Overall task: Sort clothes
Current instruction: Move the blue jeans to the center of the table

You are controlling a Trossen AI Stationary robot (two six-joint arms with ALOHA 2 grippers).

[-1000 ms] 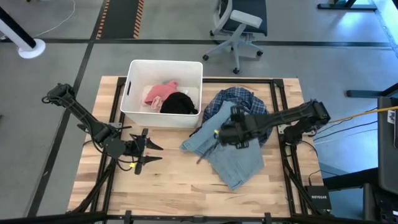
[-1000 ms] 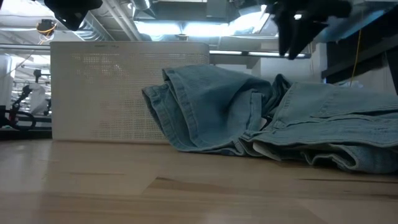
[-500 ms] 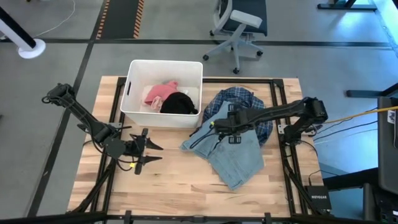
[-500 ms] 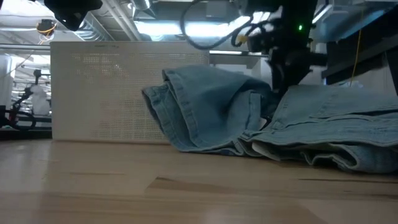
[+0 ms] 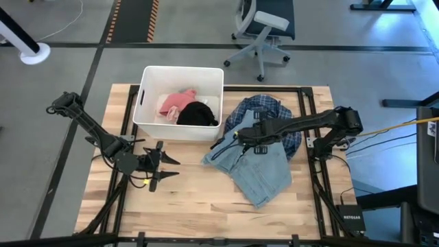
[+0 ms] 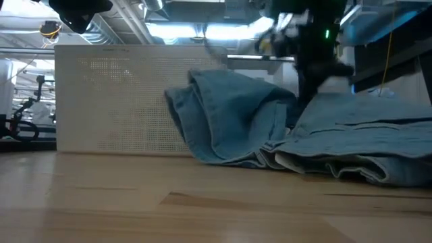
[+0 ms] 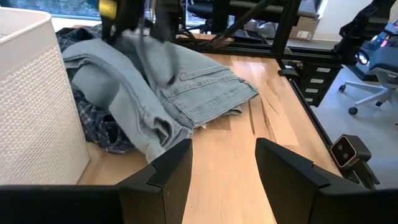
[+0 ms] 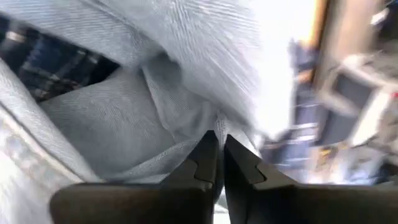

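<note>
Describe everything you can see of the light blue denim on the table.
The light blue denim looks like jeans, with seams and a waistband visible. It lies crumpled on the wooden table, beside the white bin, partly over the dark blue plaid shirt. The right gripper is shut on a fold of it, and the fabric bunches there.

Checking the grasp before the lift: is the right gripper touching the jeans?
Touching. The right wrist view shows the right gripper with its fingers shut on a fold of the jeans, cloth pinched between them.
</note>
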